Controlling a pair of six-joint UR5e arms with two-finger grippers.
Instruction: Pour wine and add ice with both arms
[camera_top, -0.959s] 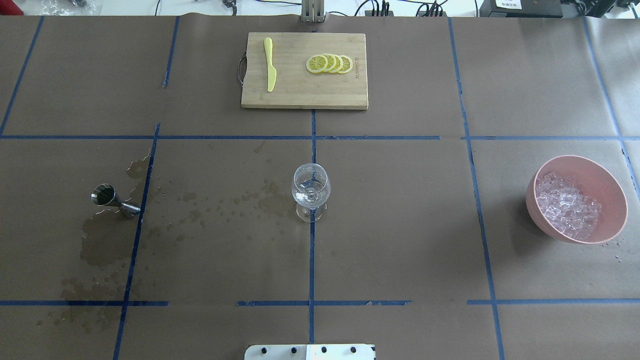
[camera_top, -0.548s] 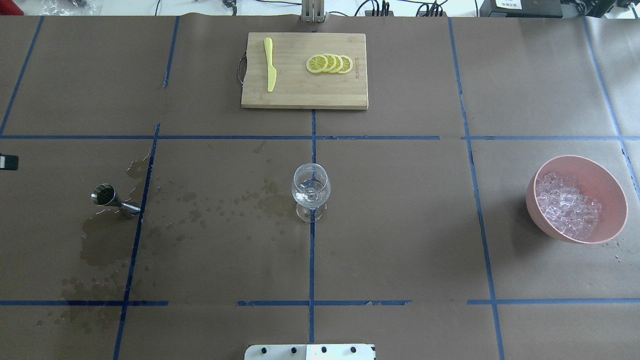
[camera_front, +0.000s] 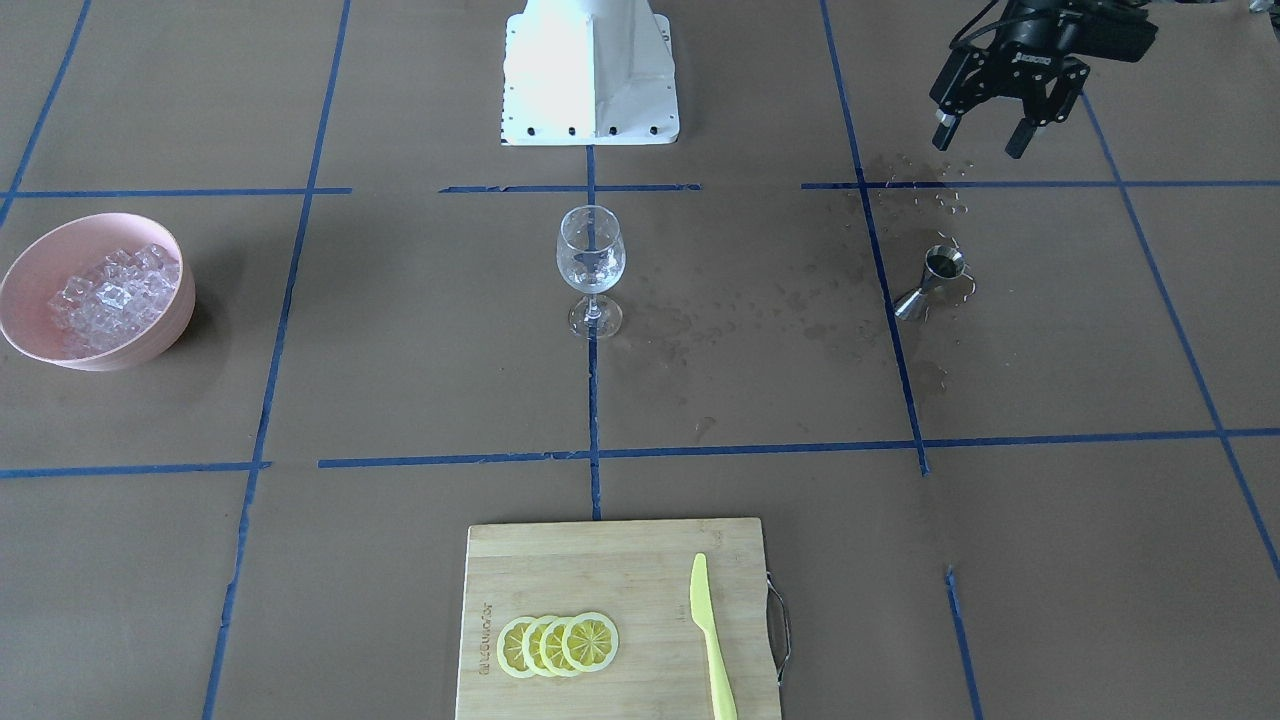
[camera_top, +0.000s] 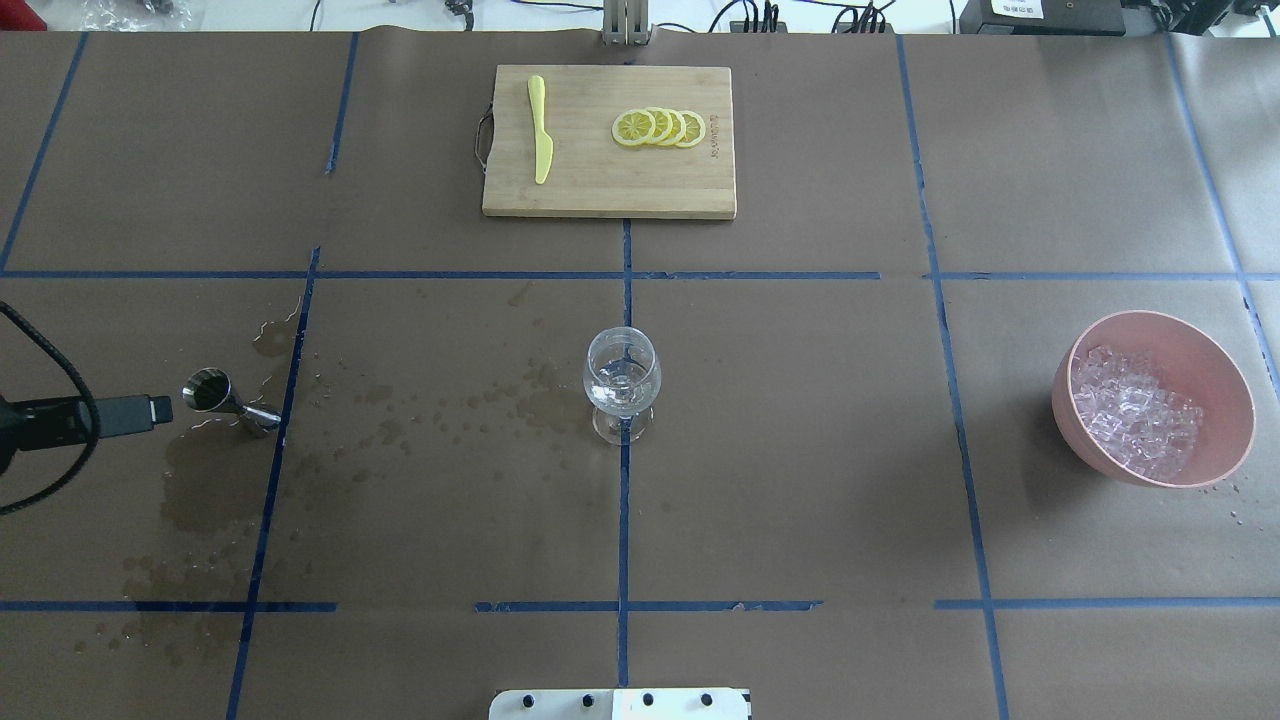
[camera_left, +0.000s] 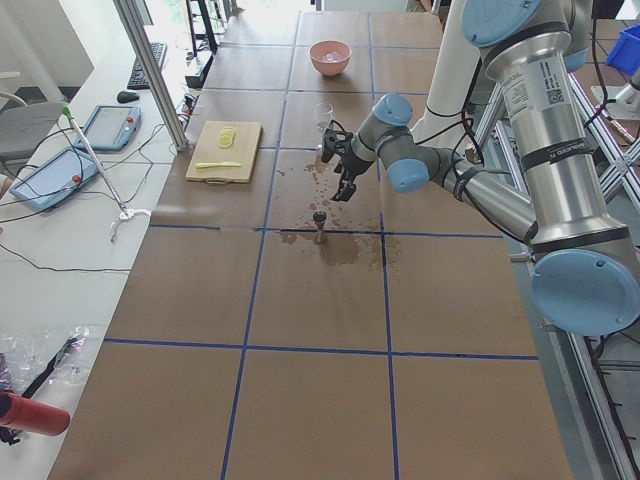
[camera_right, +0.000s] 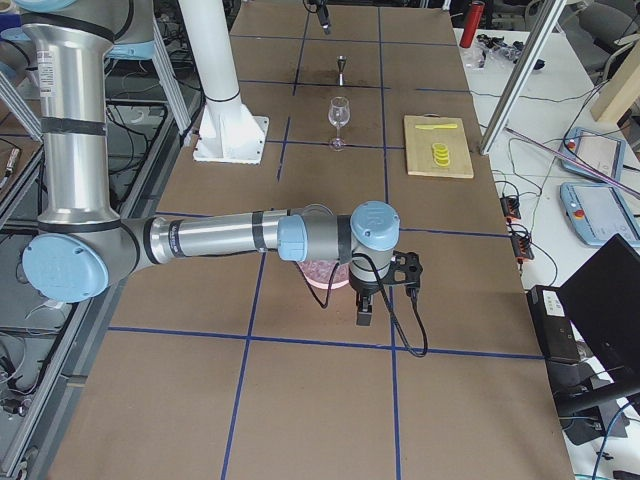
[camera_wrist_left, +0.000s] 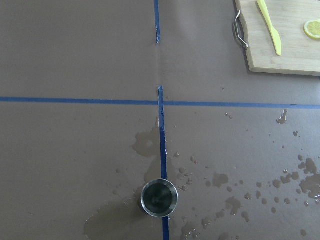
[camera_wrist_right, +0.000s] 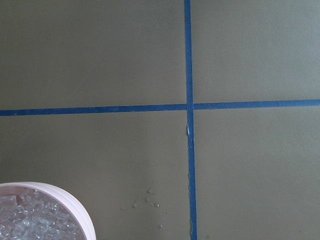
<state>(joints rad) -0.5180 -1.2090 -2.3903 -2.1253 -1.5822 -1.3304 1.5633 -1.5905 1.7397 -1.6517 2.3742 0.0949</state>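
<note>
A metal jigger (camera_top: 225, 400) stands upright on wet paper at the left; it also shows in the left wrist view (camera_wrist_left: 159, 197). The wine shows as dark wet spots (camera_top: 205, 480) around the jigger and glints low in the wine glass (camera_top: 621, 380) at mid-table. My left gripper (camera_front: 985, 125) is open and empty, raised above the table, apart from the jigger (camera_front: 930, 285) on the robot's side. The ice (camera_top: 1135, 412) fills a pink bowl (camera_top: 1150, 315) at the right. My right gripper (camera_right: 365, 305) hangs beside the bowl; I cannot tell if it is open.
A wooden cutting board (camera_top: 600, 195) at the far middle carries lemon slices (camera_top: 658, 128) and a yellow knife (camera_top: 540, 130). The white robot base (camera_front: 590, 70) stands at the near edge. A few droplets (camera_wrist_right: 145, 200) lie by the bowl.
The left arm's wrist part and black cable have come in from the overhead view's left edge, moving right toward the jigger. Glass, jigger and bowl have not moved.
</note>
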